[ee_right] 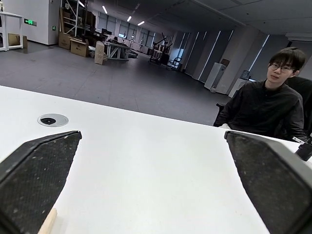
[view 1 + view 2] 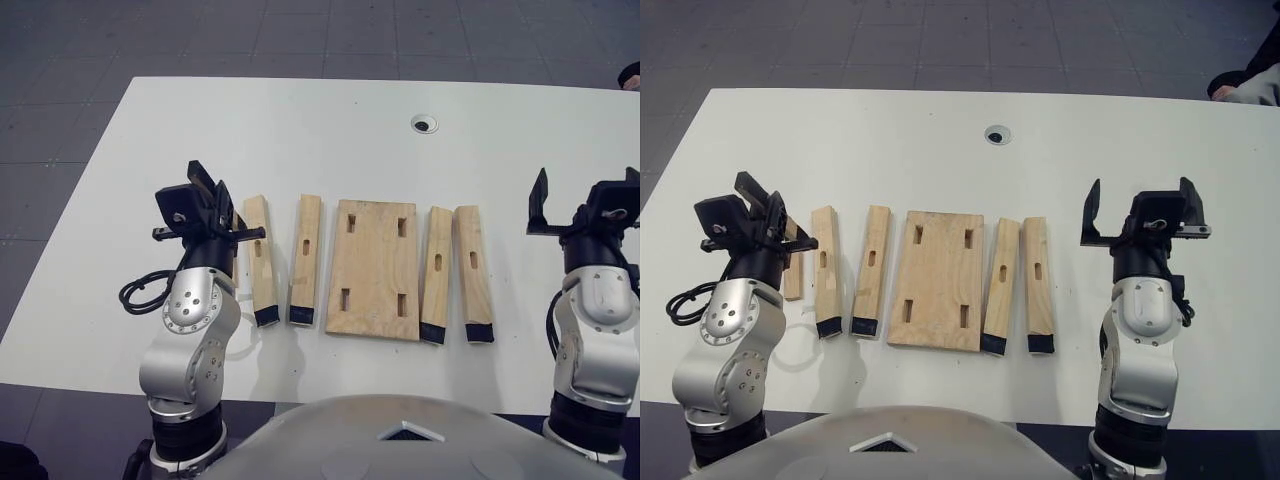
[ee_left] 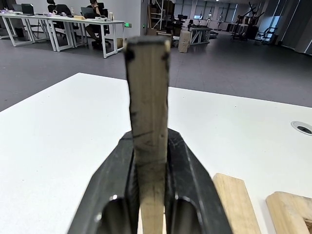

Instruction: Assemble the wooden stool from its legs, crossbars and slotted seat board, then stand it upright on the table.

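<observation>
- Slotted seat board (image 2: 374, 268) lies flat on the desk (image 2: 300, 130), with four slots showing.
- Left of the seat board: inner left leg (image 2: 306, 258) and outer left leg (image 2: 260, 260) lie flat and apart, black-tipped ends toward the robot.
- Right of the seat board: inner right leg (image 2: 437, 275) and outer right leg (image 2: 474, 272), same orientation and close together; cannot tell whether they touch.
- Left gripper (image 2: 762, 200), just beyond the outer left leg from the seat board: fingers (image 3: 112, 185) clamped on a crossbar (image 3: 147, 97). In the head views the gripper hides most of the crossbar, so contact between its lower end and the desk is unclear.
- Right gripper (image 2: 1140, 212), well right of the seat board: fingers (image 1: 39, 165) spread wide, holding nothing.
- Cable grommet (image 2: 424, 123) is in the desk beyond the seat board.
</observation>
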Robot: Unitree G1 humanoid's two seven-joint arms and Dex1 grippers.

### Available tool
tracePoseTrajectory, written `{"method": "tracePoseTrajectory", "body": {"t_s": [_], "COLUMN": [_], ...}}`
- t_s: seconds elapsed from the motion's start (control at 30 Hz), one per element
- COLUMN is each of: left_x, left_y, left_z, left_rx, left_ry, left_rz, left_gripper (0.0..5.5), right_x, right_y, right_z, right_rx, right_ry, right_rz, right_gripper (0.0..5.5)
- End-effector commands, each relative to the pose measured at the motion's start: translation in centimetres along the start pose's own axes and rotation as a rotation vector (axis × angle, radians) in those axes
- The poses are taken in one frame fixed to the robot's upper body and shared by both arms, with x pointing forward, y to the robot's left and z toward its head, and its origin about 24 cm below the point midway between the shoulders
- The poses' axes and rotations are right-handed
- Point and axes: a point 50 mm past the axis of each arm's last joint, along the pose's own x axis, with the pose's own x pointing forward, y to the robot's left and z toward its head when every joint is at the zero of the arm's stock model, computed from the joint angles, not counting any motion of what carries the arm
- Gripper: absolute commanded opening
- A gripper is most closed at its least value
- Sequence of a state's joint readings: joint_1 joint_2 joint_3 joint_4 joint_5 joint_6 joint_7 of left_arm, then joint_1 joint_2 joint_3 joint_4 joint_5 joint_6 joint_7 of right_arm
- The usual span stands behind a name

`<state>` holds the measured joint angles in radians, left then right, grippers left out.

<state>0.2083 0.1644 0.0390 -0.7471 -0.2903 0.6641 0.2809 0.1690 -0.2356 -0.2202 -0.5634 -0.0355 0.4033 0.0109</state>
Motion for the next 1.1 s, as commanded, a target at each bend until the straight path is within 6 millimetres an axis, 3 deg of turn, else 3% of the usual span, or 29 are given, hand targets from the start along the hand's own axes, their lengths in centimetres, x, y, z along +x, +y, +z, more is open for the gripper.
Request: {"method": "tracePoseTrajectory", "body": {"t_s": [0.03,0.5,0.9,1.1], "left_x": [-0.3,-0.2,-0.8,-0.5], "left_y": [-0.2,0.0,-1.0,-0.9], "left_z": [-1.3,-3.5,-0.5,-0.9], "left_rx": [0.026,0.048,0.025,0.028], "left_ry": [0.049,0.107,-0.008,-0.004], "left_rz": [0.016,0.031,-0.028,-0.026], "left_gripper": [0.42,0.42,0.42,0.42], "right_x": [0.1,0.1,0.0,0.0], "right_y": [0.2,0.9,1.1,1.2], "right_z": [-0.2,-0.6,-0.9,-0.9], "right_rx": [0.022,0.039,0.038,0.038], "right_ry": [-0.006,0.004,0.014,0.016], "right_rz": [-0.006,0.016,0.022,0.027], "right_gripper": [5.5,5.5,5.5,5.5]}}
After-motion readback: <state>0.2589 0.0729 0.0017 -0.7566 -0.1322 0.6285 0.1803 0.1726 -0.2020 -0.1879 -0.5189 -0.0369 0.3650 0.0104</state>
